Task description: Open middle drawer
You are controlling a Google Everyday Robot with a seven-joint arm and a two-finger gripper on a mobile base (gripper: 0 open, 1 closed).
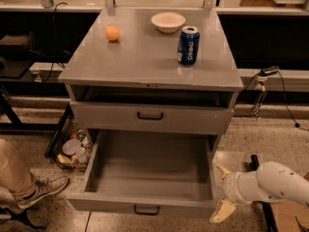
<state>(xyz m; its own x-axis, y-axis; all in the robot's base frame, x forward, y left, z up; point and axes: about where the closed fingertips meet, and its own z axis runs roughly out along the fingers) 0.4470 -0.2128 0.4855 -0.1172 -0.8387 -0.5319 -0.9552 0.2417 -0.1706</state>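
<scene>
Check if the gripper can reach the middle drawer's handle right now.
Likely yes: the gripper hangs open beside the pulled-out middle drawer, at its front corner, and nothing stands between it and the handle.

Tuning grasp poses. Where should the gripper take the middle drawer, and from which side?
By the black loop handle, centred on the low front of the middle drawer. Come from the front: the loop lies horizontal and seems to stand off the panel, leaving room to close above and below its bar. The gripper, open, sits off the drawer's front right corner, right of the handle.

Open middle drawer (149, 170) beside end effector (222, 191)
</scene>
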